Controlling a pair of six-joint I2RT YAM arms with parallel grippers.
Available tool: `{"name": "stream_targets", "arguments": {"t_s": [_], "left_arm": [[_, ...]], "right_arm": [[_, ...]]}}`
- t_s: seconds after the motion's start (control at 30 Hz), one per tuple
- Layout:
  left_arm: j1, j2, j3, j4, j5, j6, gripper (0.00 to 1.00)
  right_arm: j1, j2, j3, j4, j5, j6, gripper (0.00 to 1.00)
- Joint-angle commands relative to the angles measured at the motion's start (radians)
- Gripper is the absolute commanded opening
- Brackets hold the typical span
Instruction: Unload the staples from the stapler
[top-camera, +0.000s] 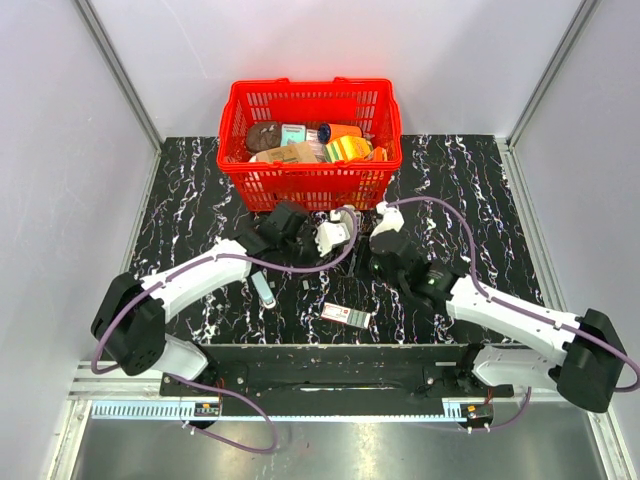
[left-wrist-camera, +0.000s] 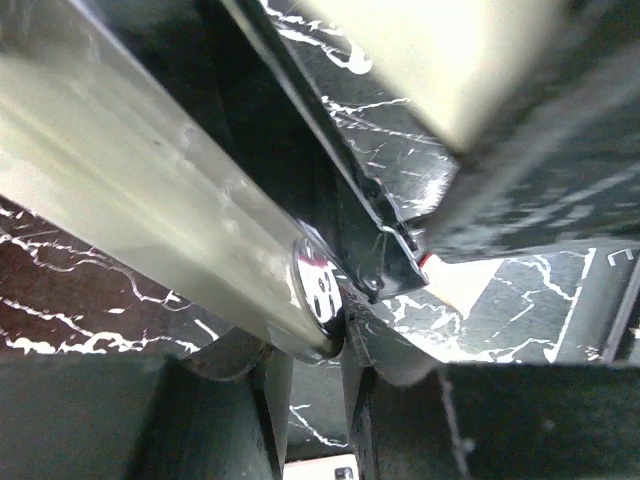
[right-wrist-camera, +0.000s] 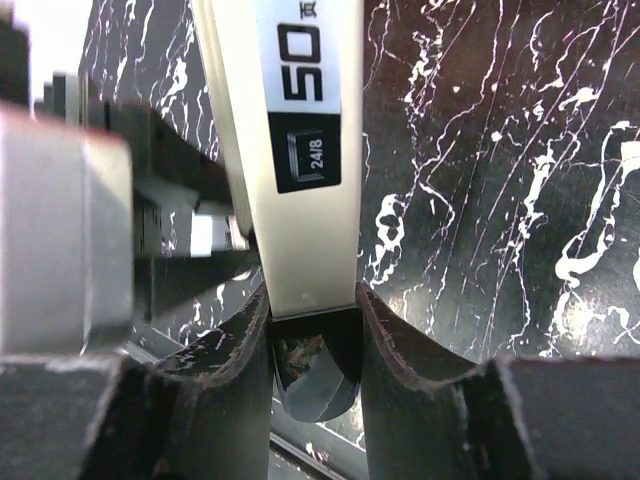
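Several packets (top-camera: 300, 146) in basket (top-camera: 310, 187); right end effector (right-wrist-camera: 310, 302) clamps stapler (right-wrist-camera: 300, 150) — left end effector (left-wrist-camera: 318, 365) unclear.

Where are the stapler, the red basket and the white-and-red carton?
stapler (right-wrist-camera: 305, 250): right wrist view, pale body.
red basket (top-camera: 310, 185): top external view, front wall.
carton (top-camera: 346, 315): top external view, top face.

The basket (top-camera: 310, 185) sits on the table (top-camera: 480, 200) at its far edge, in the middle, with goods (top-camera: 300, 150) piled in it. Just in front of it, the stapler (right-wrist-camera: 300, 150) is between the left gripper (top-camera: 322, 238) on its left and the right gripper (right-wrist-camera: 310, 335) on its right. A carton (top-camera: 347, 315) lies nearer the arm bases. A small loose item (top-camera: 263, 291) lies to the carton's left, beside the left arm.
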Motion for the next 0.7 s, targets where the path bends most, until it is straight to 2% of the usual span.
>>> {"name": "stream_targets", "arguments": {"t_s": [0.0,0.13,0.23,0.33,0.53,0.67], "left_arm": [[-0.005,-0.023,0.032,-0.108,0.096,-0.056,0.27],[0.001,0.003,0.071,-0.153,0.102,-0.075,0.28],[0.001,0.033,0.122,-0.214,0.119,-0.088,0.34],[0.009,0.028,0.127,-0.22,0.05,-0.077,0.35],[0.087,0.004,0.134,-0.277,-0.031,-0.071,0.36],[0.153,-0.045,0.072,-0.274,-0.122,-0.024,0.4]], "right_arm": [[-0.08,0.034,0.068,-0.012,0.133,0.02,0.0],[-0.184,0.017,0.045,-0.021,0.133,-0.03,0.0],[-0.266,0.005,0.036,-0.026,0.119,-0.069,0.0],[-0.295,0.019,0.048,-0.041,0.136,-0.113,0.0],[-0.347,0.161,0.102,-0.064,0.179,-0.17,0.0],[-0.369,0.282,0.148,-0.055,0.232,-0.201,0.0]]}}
